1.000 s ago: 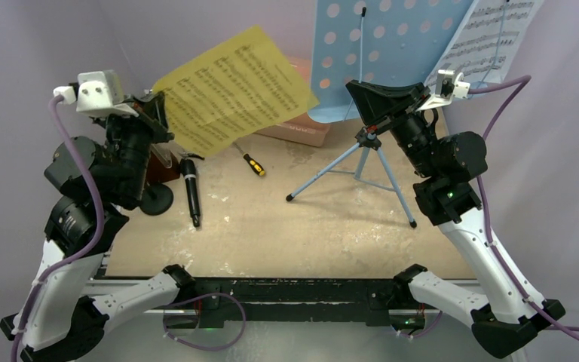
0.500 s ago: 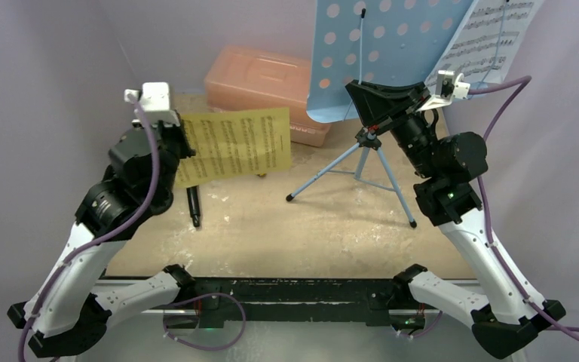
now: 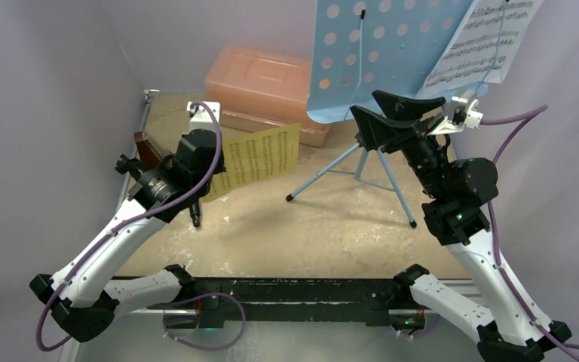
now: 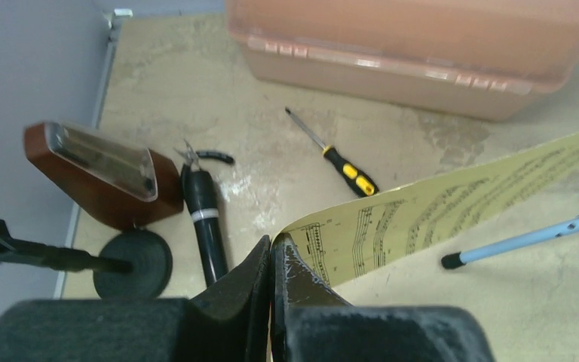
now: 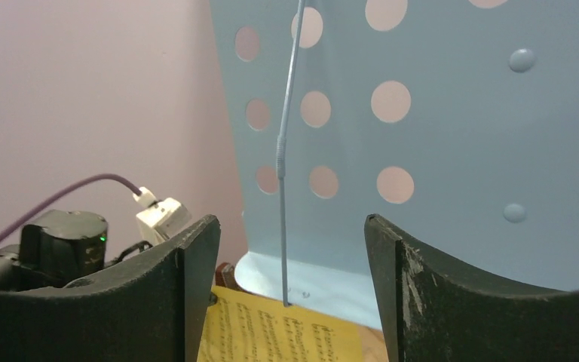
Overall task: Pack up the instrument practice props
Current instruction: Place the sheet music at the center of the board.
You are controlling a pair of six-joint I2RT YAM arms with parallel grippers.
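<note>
My left gripper (image 4: 271, 243) is shut on the corner of the yellow sheet-music page (image 4: 460, 204), which hangs over the table (image 3: 260, 154). Below it are the brown metronome (image 4: 98, 173), standing upright, and the black pipe (image 4: 207, 226) with its round base (image 4: 132, 260). The light-blue music stand (image 3: 381, 53) rises on its tripod (image 3: 362, 170), with a white page (image 3: 482, 38) on its far side. My right gripper (image 3: 366, 103) stands open just in front of the stand's panel (image 5: 452, 136), with its thin wire (image 5: 283, 151) between the fingers and untouched.
A translucent pink case (image 3: 268, 75) sits shut at the back of the table. A yellow-and-black screwdriver (image 4: 343, 162) and small pliers (image 4: 207, 156) lie near the metronome. One tripod leg (image 4: 528, 237) reaches toward the yellow page. Walls close in on the left and back.
My left arm has swung down and to the right, carrying the yellow page from high up to a lower height above the table. My right gripper has opened and shifted slightly right.
</note>
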